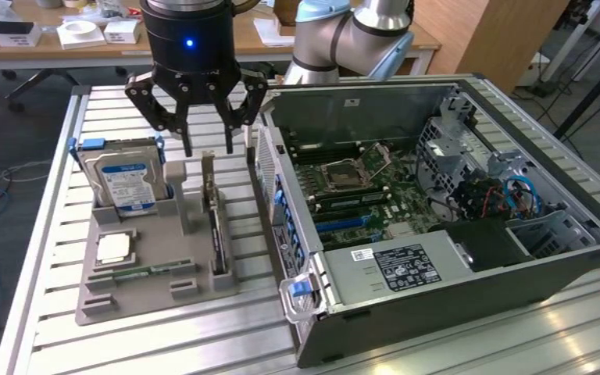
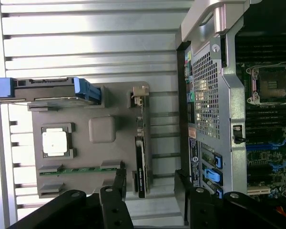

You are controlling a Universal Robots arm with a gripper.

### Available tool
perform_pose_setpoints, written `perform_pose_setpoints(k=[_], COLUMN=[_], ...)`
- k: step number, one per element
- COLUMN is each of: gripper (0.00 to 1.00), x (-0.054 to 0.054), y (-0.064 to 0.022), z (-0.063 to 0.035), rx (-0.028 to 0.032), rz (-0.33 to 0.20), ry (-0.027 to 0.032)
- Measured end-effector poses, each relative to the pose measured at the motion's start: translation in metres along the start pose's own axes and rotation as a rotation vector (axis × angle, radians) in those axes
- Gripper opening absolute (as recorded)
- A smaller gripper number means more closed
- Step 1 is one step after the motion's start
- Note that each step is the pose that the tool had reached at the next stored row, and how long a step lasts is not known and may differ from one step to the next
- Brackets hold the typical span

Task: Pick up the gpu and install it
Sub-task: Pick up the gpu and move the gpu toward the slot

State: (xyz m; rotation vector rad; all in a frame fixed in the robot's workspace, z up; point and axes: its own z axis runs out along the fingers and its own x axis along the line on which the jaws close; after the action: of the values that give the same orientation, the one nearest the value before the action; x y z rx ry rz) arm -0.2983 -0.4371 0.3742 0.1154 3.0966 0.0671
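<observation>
The gpu [image 1: 213, 226] stands on edge in a slot on the exterior view's right of the grey holder [image 1: 133, 301], just beside the open computer case [image 1: 456, 308], leaving its top edge free to grasp. The claw [image 1: 208, 144] hangs above it, spread wide and empty.

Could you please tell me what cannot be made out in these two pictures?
- gpu faces: exterior view, it stands edge-on in the grey holder.
- hard drive lower end: exterior view, sunk in the holder's slot.
- computer case interior: wrist view, mostly cut off by the picture's edge.
</observation>
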Motion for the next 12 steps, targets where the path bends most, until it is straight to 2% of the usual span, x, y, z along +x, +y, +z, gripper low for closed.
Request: perform_pose_setpoints(k=[2,3,6,7,10,12], gripper=[0.53,0.53,0.53,0.53,0.53,0.53], x=[0.0000,0.0000,0.0007,0.0007,0.0009,0.0008], y=[0.0000,-0.0002,-0.0015,-0.0026,-0.0044,-0.0049], z=[0.0000,0.0001,0.0015,0.0027,0.0064,0.0082], rx=[-0.0004,-0.0036,-0.0244,-0.0275,-0.0266,-0.0220], rz=[0.000,0.000,0.001,0.001,0.001,0.001], ry=[0.0000,0.0003,0.0017,0.0018,0.0019,0.0025])
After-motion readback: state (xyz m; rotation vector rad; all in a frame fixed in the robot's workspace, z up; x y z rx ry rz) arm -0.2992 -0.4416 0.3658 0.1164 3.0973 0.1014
